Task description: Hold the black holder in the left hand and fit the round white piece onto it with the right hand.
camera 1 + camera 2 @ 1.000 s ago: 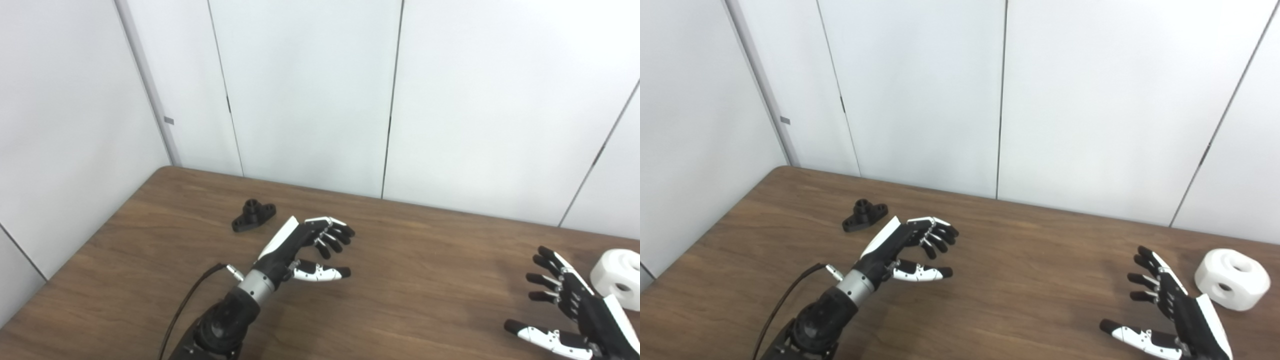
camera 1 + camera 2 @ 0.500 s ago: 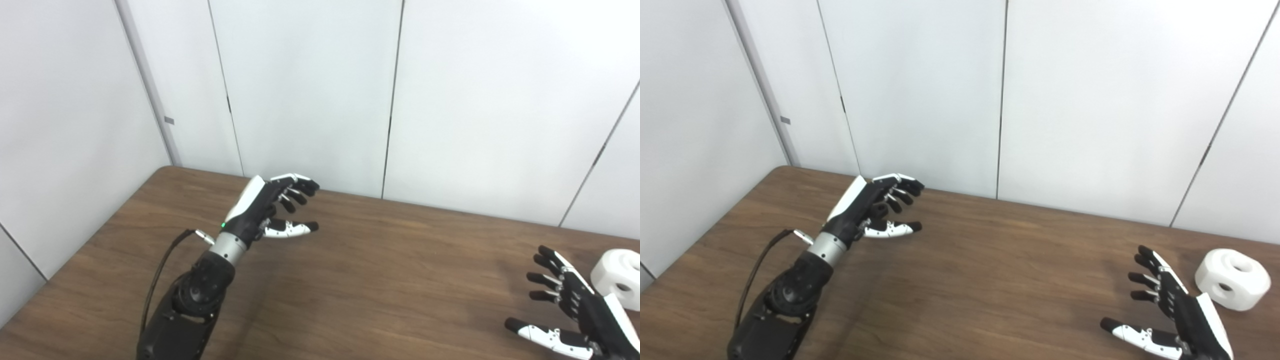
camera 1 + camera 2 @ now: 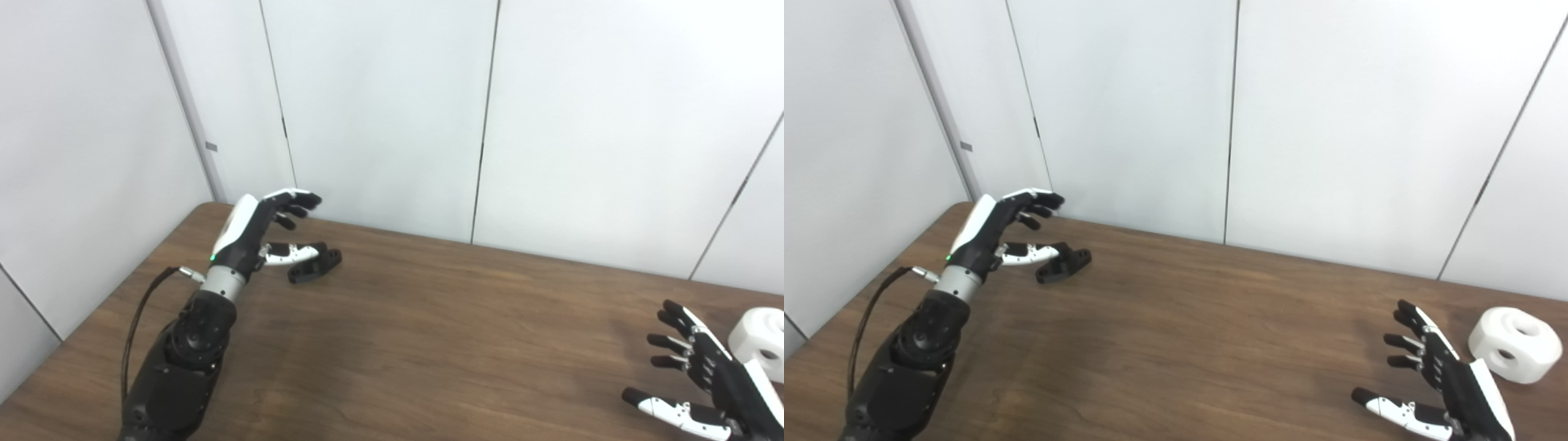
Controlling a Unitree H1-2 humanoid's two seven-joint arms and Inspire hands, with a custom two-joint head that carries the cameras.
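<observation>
Left eye view: left hand [image 3: 263, 229] has swung left, fingers spread wide, beside the small black flanged holder [image 3: 315, 265]; grasp pending.

A brown wood-grain desk [image 3: 429, 343] fills the lower part of both views, its far left corner rounded and its far edge running up against the wall. The wall [image 3: 380, 110] behind is made of pale, plain panels, split by thin dark vertical seams [image 3: 485, 116]. At the left a wider light grey post [image 3: 184, 104] stands in the corner where two wall faces meet, and it carries a small grey tab [image 3: 211, 146] partway up. The desk's surface shows soft reflections and faint shadows.
</observation>
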